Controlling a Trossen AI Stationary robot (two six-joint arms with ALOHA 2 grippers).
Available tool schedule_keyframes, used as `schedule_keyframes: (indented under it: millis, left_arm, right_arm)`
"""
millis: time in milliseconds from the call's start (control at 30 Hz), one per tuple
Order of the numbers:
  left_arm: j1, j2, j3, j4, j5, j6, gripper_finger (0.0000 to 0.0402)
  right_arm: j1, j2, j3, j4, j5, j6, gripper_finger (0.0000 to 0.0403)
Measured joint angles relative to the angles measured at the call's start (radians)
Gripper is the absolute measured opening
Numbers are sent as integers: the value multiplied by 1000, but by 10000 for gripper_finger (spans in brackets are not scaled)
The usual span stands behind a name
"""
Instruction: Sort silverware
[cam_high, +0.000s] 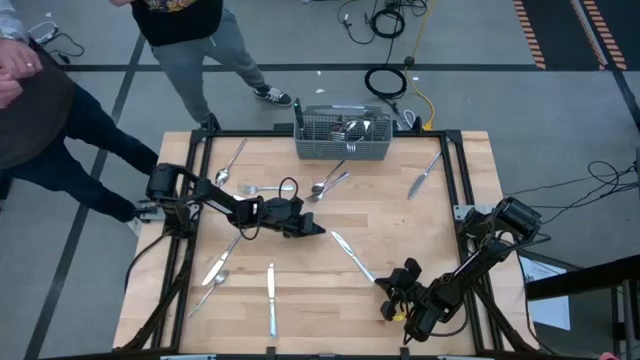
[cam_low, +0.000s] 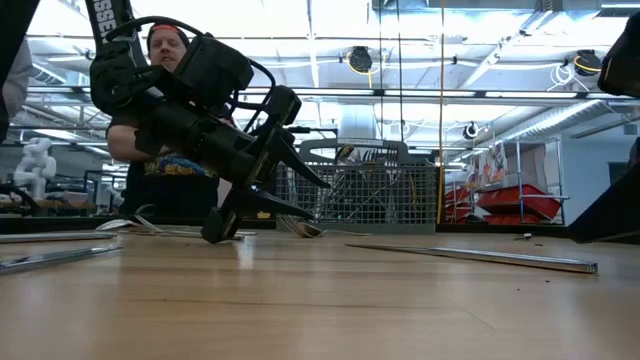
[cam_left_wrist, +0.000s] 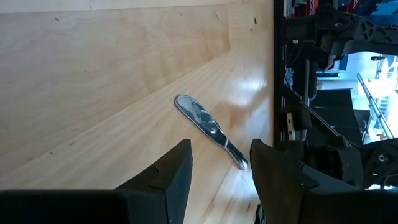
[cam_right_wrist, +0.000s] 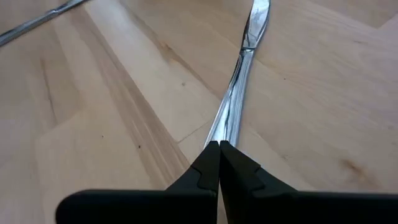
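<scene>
The silverware lies scattered on the wooden table. One table knife (cam_high: 352, 257) lies slantwise in the middle. My right gripper (cam_high: 385, 284) is shut at its handle end. My left gripper (cam_high: 316, 230) stands open just off the knife's blade end (cam_left_wrist: 200, 117), low over the table and touching nothing. The low view shows the open left gripper (cam_low: 297, 192) and the knife (cam_low: 470, 256) flat on the wood. Elsewhere lie a fork (cam_high: 232, 160), spoons (cam_high: 326, 183), and more knives (cam_high: 425, 172) (cam_high: 270, 296). My right gripper's shut fingertips (cam_right_wrist: 211, 163) stand over the knife's handle end (cam_right_wrist: 226, 127), slanting down from the table's near right and lying along the knife. The fingers hide the spot, so I cannot tell whether they touch the handle. The knife lies flat on the table.
A grey wire-mesh basket (cam_high: 343, 148) with several pieces in it stands at the table's far edge. A spoon (cam_high: 246, 188) lies behind my left arm; a knife (cam_high: 216, 264) and a spoon (cam_high: 208, 288) lie near left. People stand beyond the far left corner.
</scene>
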Motion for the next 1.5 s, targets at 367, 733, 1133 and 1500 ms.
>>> schedule_keyframes:
  millis: [367, 733, 1133, 1500]
  left_arm:
    - [0, 0, 0, 0, -1, 5, 167]
    - [0, 0, 1, 0, -2, 6, 167]
    - [0, 0, 1, 0, -3, 6, 167]
    - [0, 0, 2, 1, -9, 8, 167]
  right_arm:
    - [0, 0, -8, 13, -20, -5, 0]
    - [0, 0, -8, 10, -21, -12, 0]
    - [0, 0, -8, 20, -19, -43, 0]
    - [-8, 0, -28, 77, -31, -82, 0]
